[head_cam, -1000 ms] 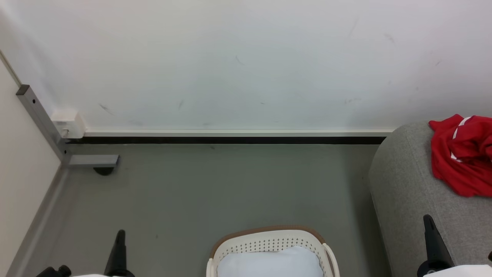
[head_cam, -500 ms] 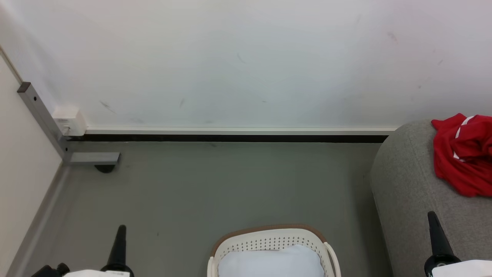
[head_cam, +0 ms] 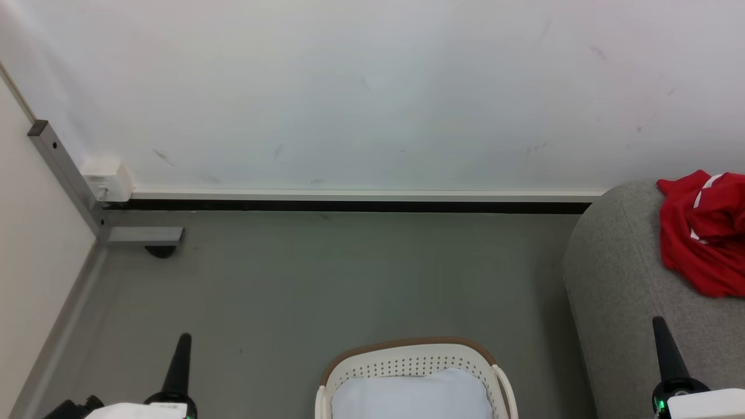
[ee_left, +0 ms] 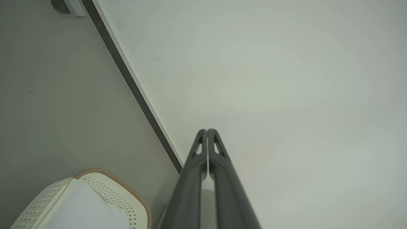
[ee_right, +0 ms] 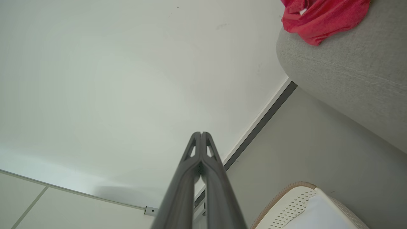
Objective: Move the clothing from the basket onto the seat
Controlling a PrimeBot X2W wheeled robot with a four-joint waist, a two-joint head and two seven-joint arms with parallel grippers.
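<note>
The red clothing (head_cam: 707, 233) with white stripes lies crumpled on the light-grey seat (head_cam: 617, 279) at the right; the right wrist view shows the clothing (ee_right: 321, 16) on the seat (ee_right: 349, 76) too. The cream basket (head_cam: 407, 364) with a brown rim stands on the floor at bottom centre, also seen as the basket (ee_left: 105, 194) and the basket (ee_right: 289, 206). My left gripper (head_cam: 183, 343) is shut at lower left, its fingers (ee_left: 206, 132) pressed together on nothing. At lower right, in front of the seat, my right gripper (head_cam: 660, 326) is shut and empty, as the right gripper (ee_right: 201, 135) also shows.
A pale bluish-white cloth lies in the basket. A white wall with a dark baseboard (head_cam: 349, 205) runs across the back. A grey metal post (head_cam: 64, 174) with a foot stands in the left corner. Grey floor (head_cam: 320, 279) lies between basket and wall.
The whole head view has shifted slightly, so the camera moved. Both grippers sit a little further right and higher in the picture. The clothing stays on the seat.
</note>
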